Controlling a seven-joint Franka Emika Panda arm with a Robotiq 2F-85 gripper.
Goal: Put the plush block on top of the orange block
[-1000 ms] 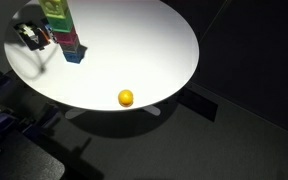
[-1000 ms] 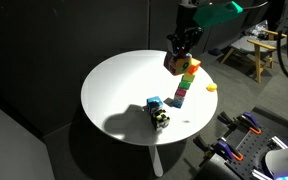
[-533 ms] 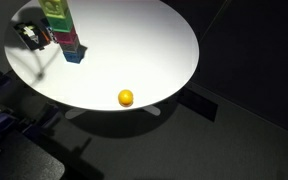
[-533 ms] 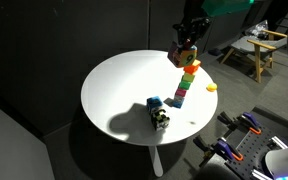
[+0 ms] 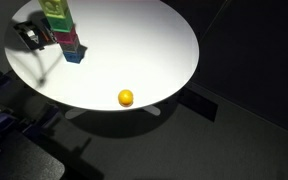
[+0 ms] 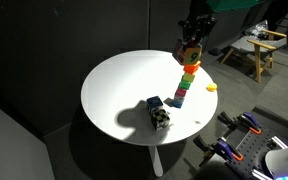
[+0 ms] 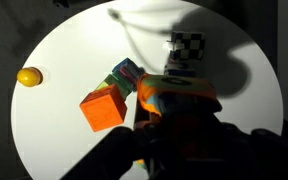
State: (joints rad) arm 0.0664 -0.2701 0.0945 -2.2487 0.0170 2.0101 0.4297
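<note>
Exterior view, left to right: white round bench (image 6: 114, 85). Low centre of the bench top, a small blue block (image 6: 152, 103) with a black-and-white checkered cube (image 6: 161, 118) just beside it, lower right. Right of them, near the bench's right edge, a thin tower (image 6: 181, 90) of coloured blocks, with the orange block (image 6: 189, 69) on top. Hand (image 6: 190, 45) comes down from the upper frame, clenched on the plush block (image 6: 188, 53), which is near but not yet directly over the orange block; cannot tell if they touch. Yellow ball (image 6: 211, 87) at far right rim.

Wrist view: yellow ball (image 7: 29, 77) at left, orange block (image 7: 102, 108) centre-left, plush block (image 7: 174, 95) just right of it, partly overlapping the tower.
</note>
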